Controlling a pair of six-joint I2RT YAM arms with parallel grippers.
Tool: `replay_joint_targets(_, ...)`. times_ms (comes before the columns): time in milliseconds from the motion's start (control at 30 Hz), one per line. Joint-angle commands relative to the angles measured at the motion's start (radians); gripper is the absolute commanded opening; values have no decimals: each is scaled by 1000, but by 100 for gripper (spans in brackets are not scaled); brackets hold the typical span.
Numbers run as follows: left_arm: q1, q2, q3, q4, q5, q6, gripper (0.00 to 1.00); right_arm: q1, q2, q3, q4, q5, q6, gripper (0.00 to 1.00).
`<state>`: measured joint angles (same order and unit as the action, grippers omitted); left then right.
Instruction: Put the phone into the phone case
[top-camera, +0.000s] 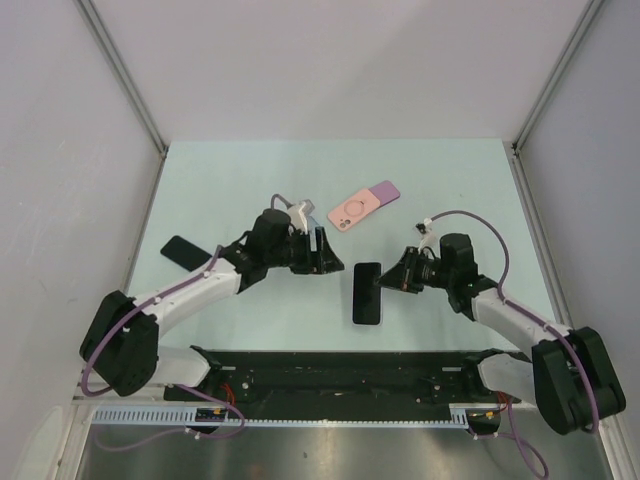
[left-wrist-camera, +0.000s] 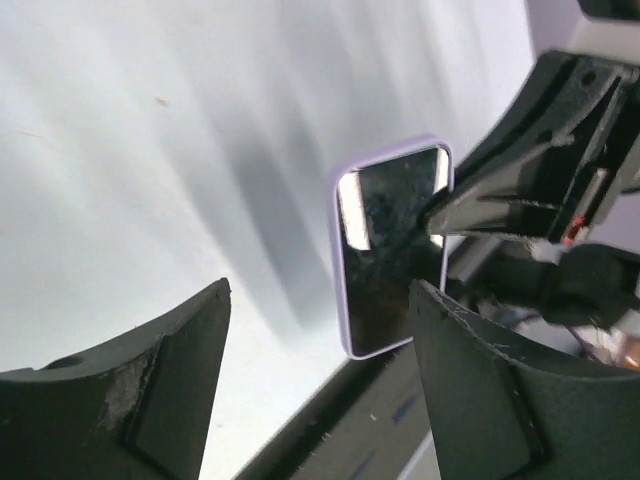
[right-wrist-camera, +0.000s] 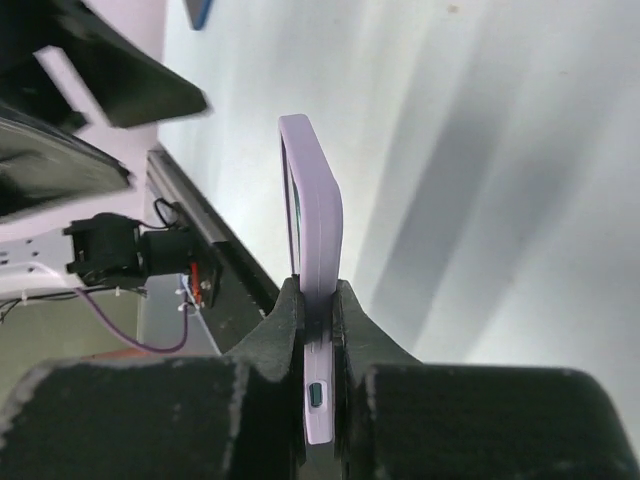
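A lilac-edged phone (top-camera: 367, 292) with a dark screen lies lengthwise between the two arms, near the table's front. My right gripper (top-camera: 384, 277) is shut on its right long edge; in the right wrist view the gripper (right-wrist-camera: 315, 292) pinches the phone (right-wrist-camera: 318, 215), seen edge-on. I cannot tell whether the phone touches the table. My left gripper (top-camera: 328, 256) is open and empty, just left of and beyond the phone. In the left wrist view its gripper (left-wrist-camera: 320, 340) frames the phone (left-wrist-camera: 385, 250). A pink phone case (top-camera: 353, 211) lies back side up farther back.
A purple flat item (top-camera: 386, 189) pokes out from the pink case's far end. A black phone (top-camera: 182, 250) lies at the left beside my left arm. The black base rail (top-camera: 340, 365) runs along the near edge. Metal frame posts (top-camera: 125, 75) stand at the back corners.
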<state>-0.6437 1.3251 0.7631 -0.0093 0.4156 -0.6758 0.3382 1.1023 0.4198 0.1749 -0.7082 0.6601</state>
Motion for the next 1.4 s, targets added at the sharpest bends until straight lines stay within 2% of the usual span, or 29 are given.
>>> replay_joint_targets(0, 47, 2, 154, -297, -227, 183, 76, -36, 86, 66, -25, 9, -63, 0)
replay_joint_targets(67, 77, 25, 208, -358, -277, 225, 77, -56, 149, 80, -17, 12, -65, 0)
replay_joint_targets(267, 154, 72, 309, -448, -287, 285, 78, -110, 298, 122, -31, 38, -73, 6)
replay_joint_targets(367, 180, 107, 349, -468, -299, 301, 77, -116, 333, 128, -37, 44, -82, 8)
replay_joint_targets(500, 202, 155, 387, -468, -331, 312, 77, -131, 349, 143, -67, 64, -103, 18)
replay_joint_targets(567, 226, 198, 415, -471, -342, 311, 77, -137, 352, 152, -98, 81, -112, 19)
replay_joint_targets(733, 282, 296, 498, -518, -296, 378, 75, -148, 328, 174, -167, 130, -135, 30)
replay_joint_targets(800, 294, 351, 557, -557, -273, 412, 75, -149, 315, 175, -204, 142, -132, 39)
replay_joint_targets(967, 299, 486, 702, -627, -313, 504, 74, -151, 265, 175, -232, 144, -114, 46)
replay_joint_targets(1033, 297, 511, 706, -614, -308, 516, 74, -151, 240, 178, -244, 154, -114, 49)
replay_joint_targets(1367, 338, 637, 746, -581, -334, 558, 72, -153, 62, 180, -302, 130, -111, 84)
